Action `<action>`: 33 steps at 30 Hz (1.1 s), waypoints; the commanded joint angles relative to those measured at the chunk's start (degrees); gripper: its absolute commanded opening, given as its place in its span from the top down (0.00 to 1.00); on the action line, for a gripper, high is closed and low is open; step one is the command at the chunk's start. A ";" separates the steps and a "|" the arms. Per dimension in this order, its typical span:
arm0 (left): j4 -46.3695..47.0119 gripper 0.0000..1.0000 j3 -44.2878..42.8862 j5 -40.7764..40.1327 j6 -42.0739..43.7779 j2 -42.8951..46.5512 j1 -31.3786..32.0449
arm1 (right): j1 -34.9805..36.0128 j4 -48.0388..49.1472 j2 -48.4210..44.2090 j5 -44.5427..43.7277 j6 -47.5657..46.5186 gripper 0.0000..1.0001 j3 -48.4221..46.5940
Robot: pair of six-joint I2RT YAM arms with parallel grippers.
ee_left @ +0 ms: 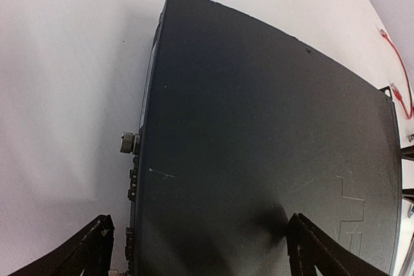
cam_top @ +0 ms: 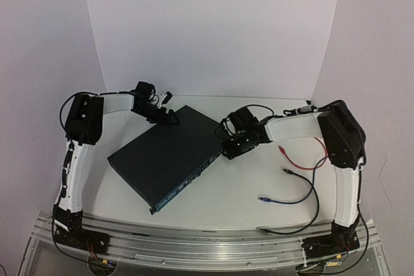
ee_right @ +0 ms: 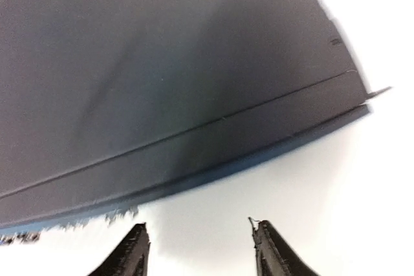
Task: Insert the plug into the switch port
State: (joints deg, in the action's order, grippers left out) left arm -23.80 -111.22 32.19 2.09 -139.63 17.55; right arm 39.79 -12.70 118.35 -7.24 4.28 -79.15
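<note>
- White panels back a white worktop; the switch lies flat and askew at centre-left, its port face turned towards the near right.
- Left jaws hang at the switch's far corner, spread wide and holding nothing; one finger stands off the left edge over bare worktop, the other over the dark lid; whether it touches the lid cannot be told.
- Right jaws sit at the switch's right corner, parted and empty; only white worktop shows between the fingers.
- No plug is in hand; a red cable, a black cable and a blue-tipped cable lie loose on the right, well apart from the ports; which one carries the plug meant cannot be told.
- Likely trouble: with neither arm gripping it, the switch could slide or turn when a plug is pushed at it; the crossing cables could snag or drag one another when one is lifted; a thin plug picked up crooked would probably miss its small socket.
- Only the top view shows the cables' layout and both arms at once; the left wrist view alone shows a knurled thumbscrew on the switch's side; the right wrist view is blurred, giving the port face as a bluish strip with no sockets readable.
</note>
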 commanded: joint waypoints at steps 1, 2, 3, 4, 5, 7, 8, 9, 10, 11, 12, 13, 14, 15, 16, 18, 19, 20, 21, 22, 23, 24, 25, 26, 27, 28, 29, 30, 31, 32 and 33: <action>-3.16 0.01 0.11 -4.77 -3.68 1.85 3.37 | -0.78 5.84 -12.48 -3.02 -0.77 0.38 6.33; -3.18 0.00 -0.57 -6.19 -4.17 2.00 3.31 | -1.01 5.76 -14.71 -3.71 -1.37 0.34 7.89; -3.30 0.00 -1.20 -7.39 -4.53 2.23 3.24 | -1.29 5.53 -16.66 -4.46 -1.82 0.29 9.43; -3.47 0.00 -1.78 -8.46 -4.83 2.51 3.14 | -1.61 5.21 -18.43 -5.25 -2.16 0.23 10.95; -3.58 0.00 -2.18 -9.87 -5.24 3.06 3.03 | -2.15 4.35 -20.29 -5.59 -2.44 0.19 11.82; -3.46 0.00 -2.66 -12.52 -5.81 4.90 2.81 | -3.53 1.95 -23.50 -7.25 -2.69 0.11 13.47; -3.44 0.00 -2.78 -14.10 -6.06 6.05 2.76 | -4.37 0.95 -25.14 -7.70 -3.15 0.09 14.23; -3.51 0.00 -2.85 -15.68 -6.20 7.15 2.76 | -5.29 0.14 -27.00 -8.34 -3.49 0.08 15.13; -3.34 0.00 -2.76 -17.37 -6.60 8.92 2.76 | -6.73 -0.40 -28.62 -7.68 -3.62 0.07 16.08; -3.18 0.00 -2.63 -19.07 -7.03 10.75 2.76 | -8.31 -1.08 -30.12 -6.62 -3.70 0.06 16.90; -3.18 0.00 -2.36 -21.15 -7.51 12.20 2.76 | -10.68 -2.36 -31.39 -4.38 -3.49 0.06 17.16; -3.21 0.00 -2.09 -22.96 -8.53 14.34 2.76 | -13.07 -4.61 -32.20 -1.21 -3.24 0.05 17.02; -3.22 0.00 -1.35 -24.81 -9.44 16.85 2.76 | -15.91 -6.86 -32.32 3.11 -2.72 0.06 16.44; -2.68 0.00 0.18 -26.13 -10.44 19.20 2.76 | -18.81 -9.23 -31.85 7.51 -2.21 0.07 15.56; -1.71 0.00 2.26 -26.97 -11.60 21.45 2.76 | -21.67 -11.81 -30.99 11.84 -1.76 0.07 14.48; 1.85 0.00 8.49 -26.59 -14.28 27.89 2.81 | -26.60 -16.76 -27.98 18.17 -0.67 0.11 12.26; 3.90 0.00 11.66 -25.73 -15.64 31.19 2.83 | -28.27 -18.91 -26.53 20.12 -0.46 0.14 10.97; 5.65 0.00 15.25 -24.67 -16.81 34.40 2.84 | -29.75 -20.33 -25.02 21.64 -0.23 0.16 10.01; 7.46 0.00 19.14 -23.39 -17.95 37.40 2.84 | -31.09 -21.09 -23.49 22.87 -0.12 0.16 9.44; 9.66 0.00 22.94 -22.08 -19.23 40.09 2.84 | -32.42 -21.66 -22.02 24.21 -0.39 0.16 9.12; 11.09 0.00 26.77 -21.17 -20.20 42.57 2.84 | -33.53 -22.15 -20.42 25.03 -0.63 0.17 8.63; 12.79 0.00 30.23 -20.53 -21.66 44.52 2.84 | -34.51 -23.12 -18.80 25.41 -0.85 0.17 7.86; 13.93 0.00 32.90 -20.08 -22.76 46.58 2.84 | -35.05 -24.21 -17.40 25.49 -1.63 0.18 6.71; 14.77 0.00 35.82 -19.66 -23.68 48.23 2.84 | -35.57 -25.16 -15.85 25.32 -2.64 0.20 5.62; 15.33 0.00 37.52 -19.81 -24.72 49.77 2.84 | -35.76 -25.99 -14.10 24.48 -3.44 0.22 4.39; 15.49 0.00 39.60 -19.90 -25.28 50.78 2.84 | -35.81 -26.27 -12.28 23.88 -5.06 0.24 3.55; 15.63 0.00 41.07 -20.24 -26.02 51.76 2.84 | -35.78 -26.64 -10.97 23.64 -5.86 0.26 2.51; 15.79 0.00 42.35 -20.61 -26.70 52.65 2.87 | -35.78 -27.03 -9.83 23.58 -6.44 0.27 1.44; 16.07 0.00 43.99 -20.82 -27.05 53.37 2.98 | -35.81 -27.43 -8.76 23.83 -7.06 0.29 0.45; 16.36 0.00 45.04 -20.91 -27.48 53.88 2.96 | -35.78 -27.62 -7.77 23.48 -7.37 0.30 -0.32; 16.66 0.00 45.93 -20.98 -27.93 54.35 2.93 | -35.75 -27.80 -6.84 23.05 -7.64 0.30 -1.04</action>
State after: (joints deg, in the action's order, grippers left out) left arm -9.63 -69.57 11.37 -21.71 -87.72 20.38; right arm 3.88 -37.08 108.94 14.27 -0.15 -75.65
